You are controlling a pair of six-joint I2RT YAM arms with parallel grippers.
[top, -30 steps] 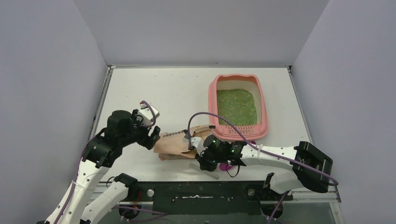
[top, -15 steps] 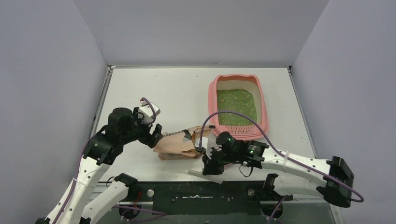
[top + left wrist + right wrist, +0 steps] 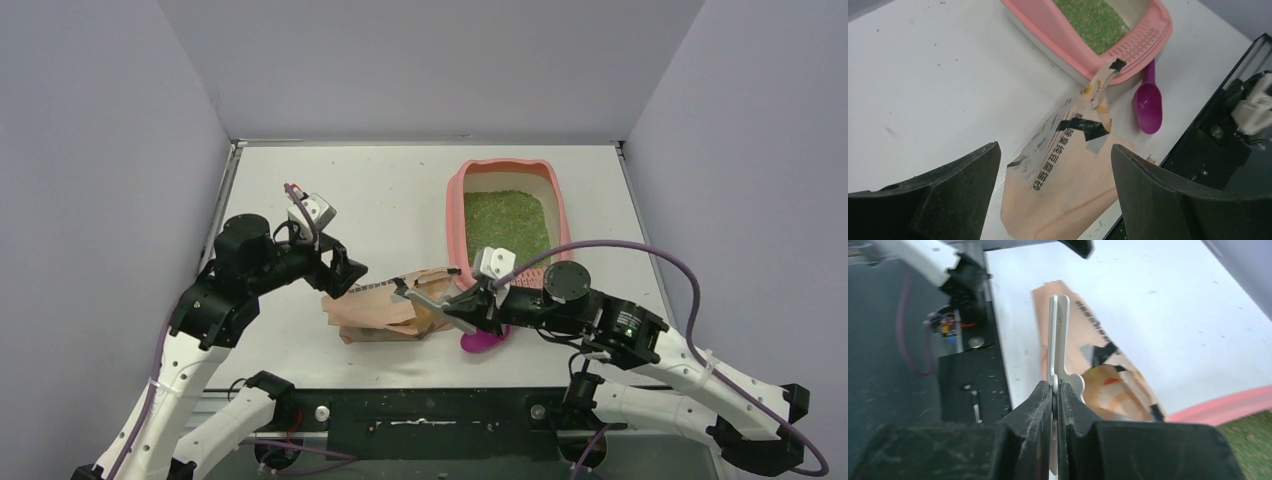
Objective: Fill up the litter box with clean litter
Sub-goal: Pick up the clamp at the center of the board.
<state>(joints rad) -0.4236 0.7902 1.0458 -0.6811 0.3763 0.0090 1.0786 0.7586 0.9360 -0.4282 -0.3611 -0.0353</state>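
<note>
litter box (image 3: 455, 222): pink, upright, table's right | litter (image 3: 508, 226): green bed inside

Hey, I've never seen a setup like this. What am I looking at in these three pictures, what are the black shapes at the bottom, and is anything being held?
These are two robot arms bolted to the near edge of a white table. The wide picture comes from a fixed camera above and behind them. The other two come from a camera on each wrist, so the black shapes are that arm's own two fingers. On the table lie a pink rectangular plastic litter box holding a bed of fine green litter, a crumpled tan paper bag with printing and black tape, and a magenta plastic scoop beside the box. The left gripper is open and empty, above the bag. The right gripper is shut on a flat pale strip, possibly a bag clip.
</note>
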